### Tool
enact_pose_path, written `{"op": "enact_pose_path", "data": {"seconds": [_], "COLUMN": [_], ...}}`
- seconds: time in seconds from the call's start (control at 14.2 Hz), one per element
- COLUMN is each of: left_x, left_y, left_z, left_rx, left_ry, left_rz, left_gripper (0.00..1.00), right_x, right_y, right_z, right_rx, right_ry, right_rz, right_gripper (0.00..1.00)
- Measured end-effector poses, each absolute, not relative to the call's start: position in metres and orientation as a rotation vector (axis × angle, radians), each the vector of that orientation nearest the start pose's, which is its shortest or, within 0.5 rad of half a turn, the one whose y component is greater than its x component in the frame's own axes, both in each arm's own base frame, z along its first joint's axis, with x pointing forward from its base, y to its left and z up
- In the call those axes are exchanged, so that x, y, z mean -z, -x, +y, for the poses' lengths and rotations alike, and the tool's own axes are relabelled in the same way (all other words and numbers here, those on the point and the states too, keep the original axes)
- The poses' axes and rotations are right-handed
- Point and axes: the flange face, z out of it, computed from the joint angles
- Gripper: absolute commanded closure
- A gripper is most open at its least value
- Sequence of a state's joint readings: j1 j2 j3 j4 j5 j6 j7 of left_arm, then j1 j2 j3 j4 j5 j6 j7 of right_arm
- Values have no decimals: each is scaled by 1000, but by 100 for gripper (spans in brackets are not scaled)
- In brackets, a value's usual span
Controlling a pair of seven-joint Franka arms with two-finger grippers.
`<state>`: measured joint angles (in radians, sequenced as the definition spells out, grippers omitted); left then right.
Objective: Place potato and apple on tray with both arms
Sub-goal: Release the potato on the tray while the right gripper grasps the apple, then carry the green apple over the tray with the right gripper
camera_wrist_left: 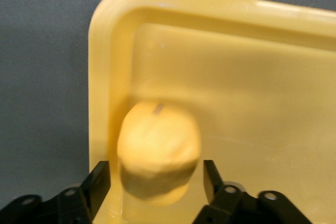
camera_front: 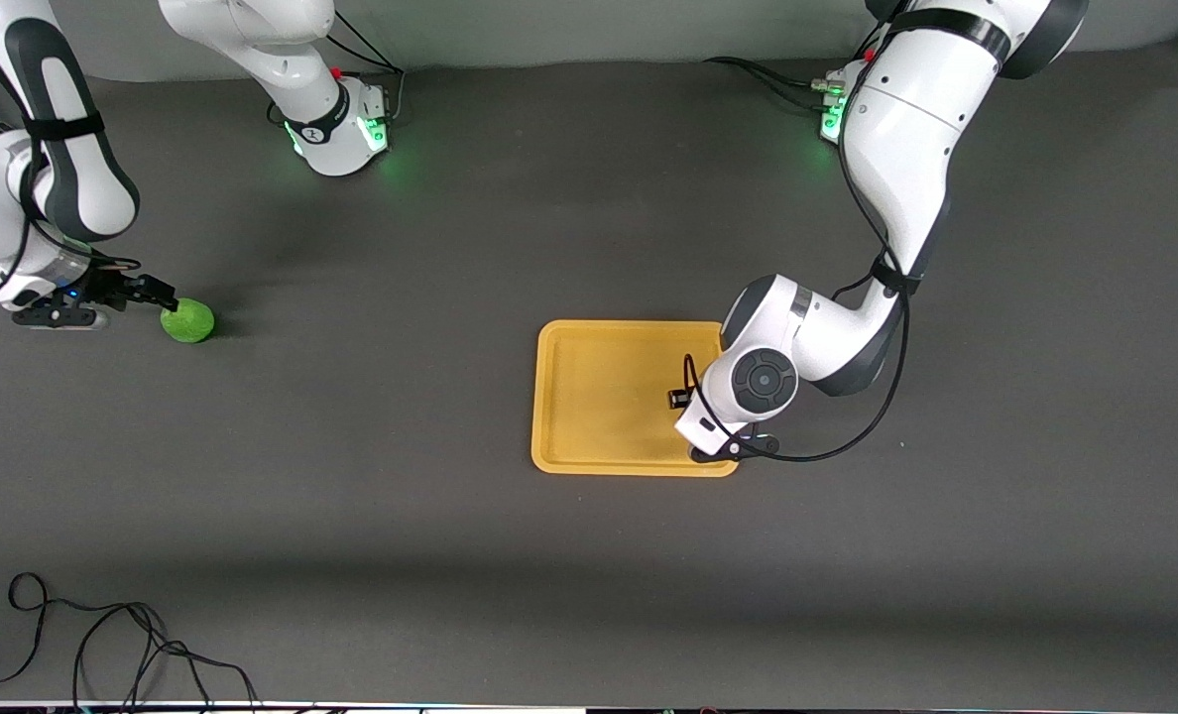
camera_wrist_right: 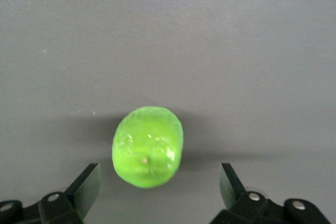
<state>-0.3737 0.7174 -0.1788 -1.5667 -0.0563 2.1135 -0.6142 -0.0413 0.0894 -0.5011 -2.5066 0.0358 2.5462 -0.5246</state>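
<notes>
The yellow-orange tray (camera_front: 599,397) lies on the dark table. The tan potato (camera_wrist_left: 157,153) rests on the tray (camera_wrist_left: 252,77) near one rim corner. My left gripper (camera_wrist_left: 156,179) is open around the potato, with a small gap at each finger. In the front view the left wrist hides the potato. The green apple (camera_front: 187,320) lies on the table at the right arm's end. My right gripper (camera_front: 165,300) is well above it and open. In the right wrist view the apple (camera_wrist_right: 148,146) sits just ahead of the spread fingertips (camera_wrist_right: 86,184), not touching them.
A loose black cable (camera_front: 103,645) lies on the table near the front camera at the right arm's end. The left arm's cable (camera_front: 847,441) hangs beside the tray. The two green-lit bases (camera_front: 351,129) stand along the table edge farthest from the camera.
</notes>
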Motion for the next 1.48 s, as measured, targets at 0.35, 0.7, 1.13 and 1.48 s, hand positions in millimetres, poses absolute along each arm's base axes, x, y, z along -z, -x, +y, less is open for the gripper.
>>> {"op": "enact_pose_path", "data": {"seconds": [0.35,0.7,1.13,1.48], "left_x": [-311,-486,-563,-582], "left_y": [-609,-612,-572,-538], "left_z": [-323,-207,-93,-33], "left_rx": [-328,-349,-284,-190], "left_ry": [3165,3151,3081,3086], "left_rz": [-251,-135,110,175], "left_gripper": [0,0,0,0], "right_x": [-211,-199,-282,-469], "right_y": [-393,-397,-470,-540], "right_z": [-241,-233,-214,-211], "right_rx": [-86,-103,-72,-139], "right_ry": [3139,3143,3071,3097], "right_rz": [51,10,-134,-277], "right_gripper": [0,61,65,65]}}
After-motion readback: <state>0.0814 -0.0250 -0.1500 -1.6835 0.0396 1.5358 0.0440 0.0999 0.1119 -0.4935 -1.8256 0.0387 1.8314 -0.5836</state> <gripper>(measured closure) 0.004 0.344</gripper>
